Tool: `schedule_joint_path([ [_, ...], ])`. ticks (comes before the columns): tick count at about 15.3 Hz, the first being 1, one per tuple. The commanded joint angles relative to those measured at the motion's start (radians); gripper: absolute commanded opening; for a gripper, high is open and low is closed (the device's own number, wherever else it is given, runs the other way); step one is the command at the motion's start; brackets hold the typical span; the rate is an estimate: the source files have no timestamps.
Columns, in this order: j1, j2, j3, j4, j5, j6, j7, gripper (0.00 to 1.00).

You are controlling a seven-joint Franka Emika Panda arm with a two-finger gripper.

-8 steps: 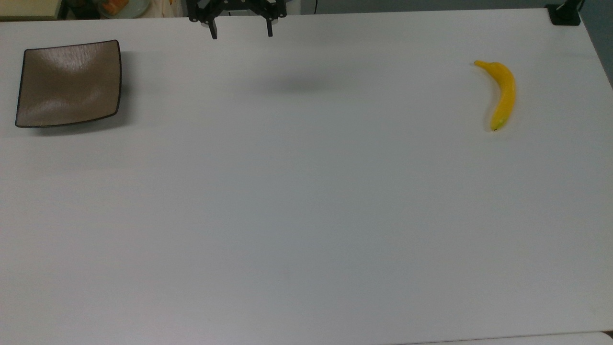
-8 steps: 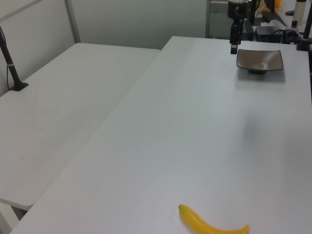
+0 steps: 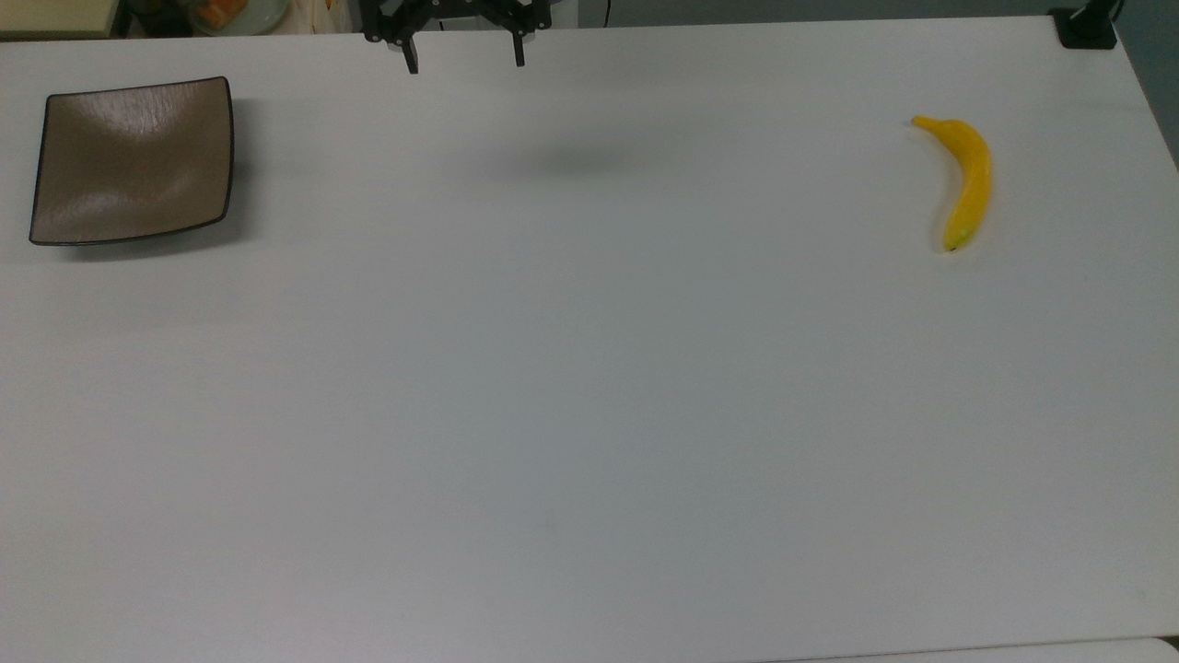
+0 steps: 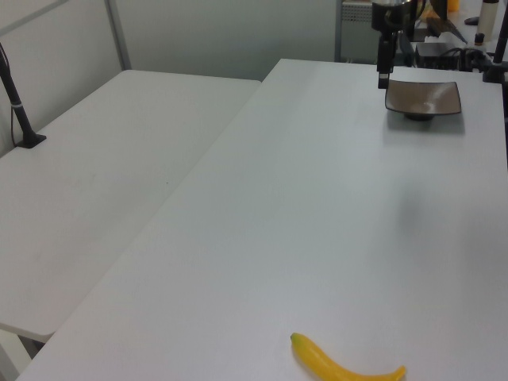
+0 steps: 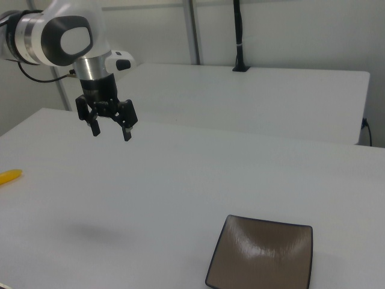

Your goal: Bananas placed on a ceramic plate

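1. The banana (image 3: 963,180) lies flat on the white table (image 3: 589,414), near the top view's right edge, its greenish tip toward the bottom of that view
2. In the left view the banana (image 4: 345,365) sits at the bottom edge; in the right view its tip (image 5: 9,176) shows at the left edge
3. The square brown plate (image 3: 131,161) rests bare at the top view's far left, well apart from the banana
4. The gripper (image 5: 109,131) hangs above the table with its two fingers spread wide and nothing between them
5. In the top view the gripper (image 3: 463,63) is at the top edge, between plate and banana, nearer the plate
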Motion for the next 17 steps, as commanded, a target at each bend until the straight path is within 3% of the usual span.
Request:
schedule_joint_path([
  [1,0.008,-0.019,-0.011,0.001,-0.018,-0.033,-0.017,1.00],
  [17,0.014,-0.018,-0.007,-0.001,-0.003,-0.031,0.041,1.00],
])
